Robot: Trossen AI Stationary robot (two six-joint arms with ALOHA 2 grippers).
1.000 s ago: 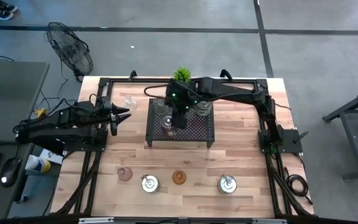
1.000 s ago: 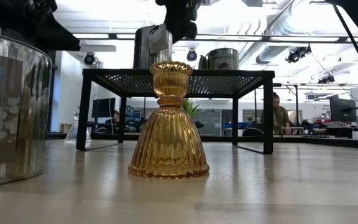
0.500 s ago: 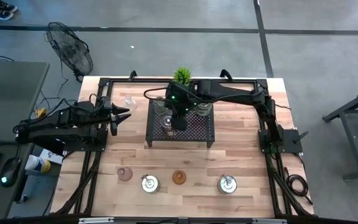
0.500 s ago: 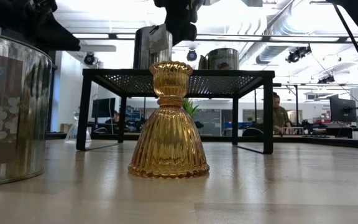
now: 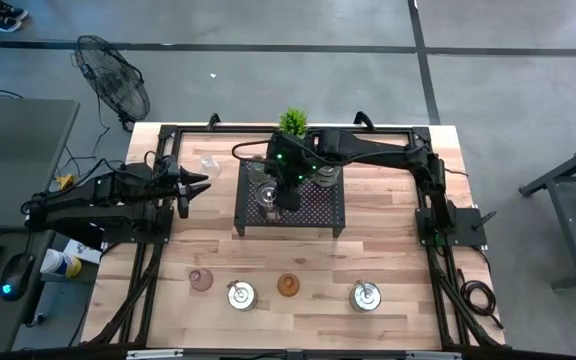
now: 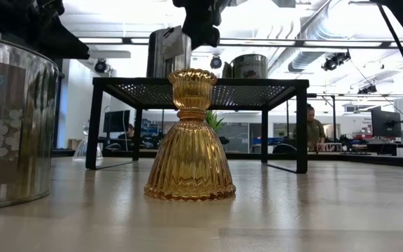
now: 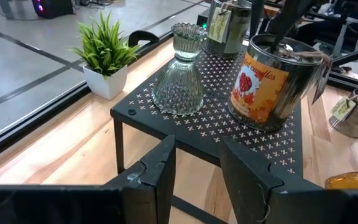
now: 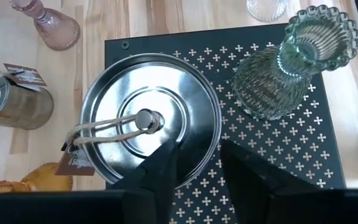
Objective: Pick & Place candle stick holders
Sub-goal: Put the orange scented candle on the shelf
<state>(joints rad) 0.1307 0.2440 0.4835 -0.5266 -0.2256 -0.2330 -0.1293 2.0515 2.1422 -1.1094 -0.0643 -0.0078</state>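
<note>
On the black rack (image 5: 313, 212) stands a silver tin holder (image 8: 148, 121) with a knobbed lid and a red-and-orange label (image 7: 263, 84). A greenish ribbed glass holder (image 8: 291, 62) and a second tin (image 5: 326, 172) share the rack. My right gripper (image 8: 197, 155) hangs over the first tin's near rim and is closing on it. My left gripper (image 7: 197, 155) waits open at the table's left (image 5: 196, 188), level with the rack, with nothing between its fingers. An amber glass holder (image 6: 189, 136), a pink one (image 5: 200, 280) and two silver tins (image 5: 240, 294) (image 5: 365, 295) stand along the near edge. My right gripper has the tin's rim (image 8: 213, 146) between its two fingers, one finger (image 8: 160, 171) over the lid and the other outside the wall. The fingers come slanting down from above. The tin (image 6: 168, 52) leans a little on the rack's top.
A small green potted plant (image 5: 292, 122) stands behind the rack, and a clear glass holder (image 5: 208, 163) sits on the table to the rack's far left. Bare wood lies between the rack and the near row. People sit in the room behind.
The silver tin under my right gripper has tipped a little toward the table's left and no longer stands upright. My right gripper has stayed over it. The left arm has kept still.
</note>
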